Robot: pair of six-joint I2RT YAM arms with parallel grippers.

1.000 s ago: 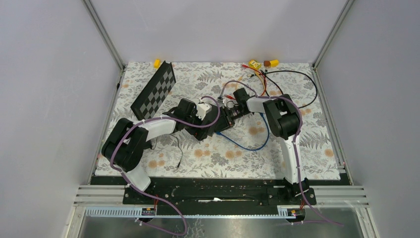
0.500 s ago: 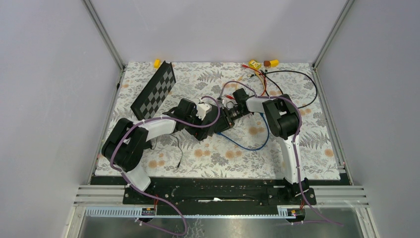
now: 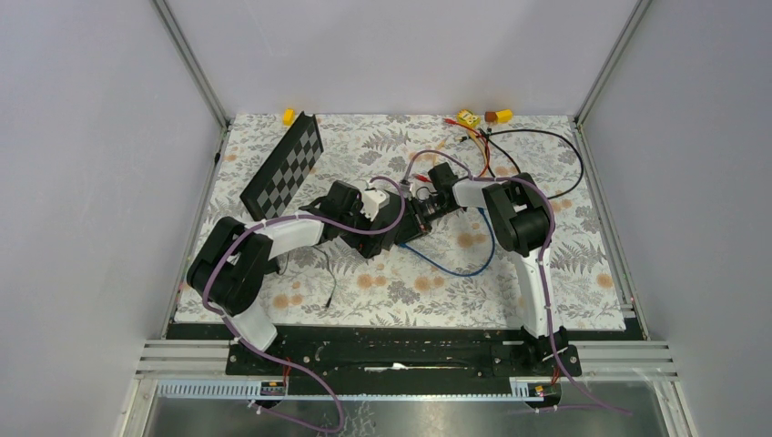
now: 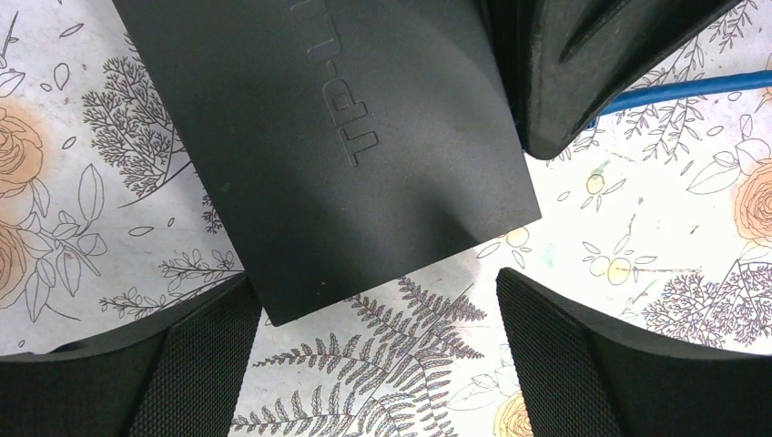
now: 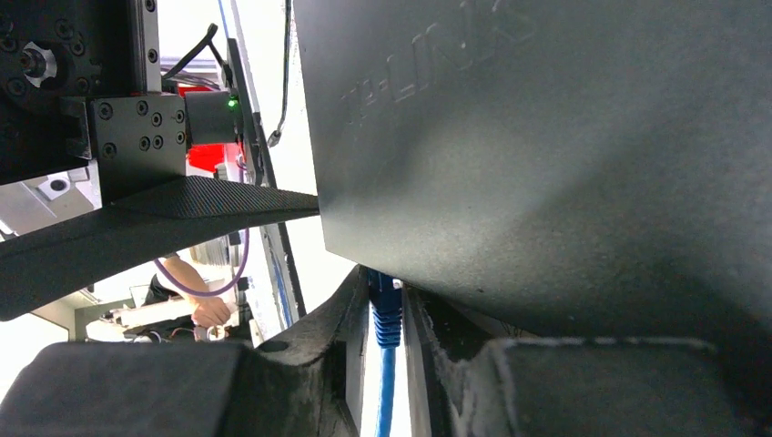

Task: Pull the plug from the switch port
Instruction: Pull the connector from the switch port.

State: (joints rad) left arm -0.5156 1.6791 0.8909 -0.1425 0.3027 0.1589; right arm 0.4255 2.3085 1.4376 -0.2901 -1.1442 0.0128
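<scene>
The switch (image 4: 346,155) lies flat at the middle of the floral table (image 3: 564,273), between both arms. In the right wrist view a blue plug (image 5: 385,319) meets the switch's edge at 6 o'clock, and the right gripper (image 5: 385,291) is clenched on it. The left gripper (image 4: 378,300) is spread wide over the switch's corner. The blue cable (image 3: 455,270) loops off toward 5 o'clock, and a chequered board (image 3: 284,170) lies at 10 o'clock.

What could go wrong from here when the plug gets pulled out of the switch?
The left gripper stands open over the switch, not clamping it, so the switch may slide along with the pull. The right gripper pinches the blue plug at its boot; a latched clip could make it slip off.
</scene>
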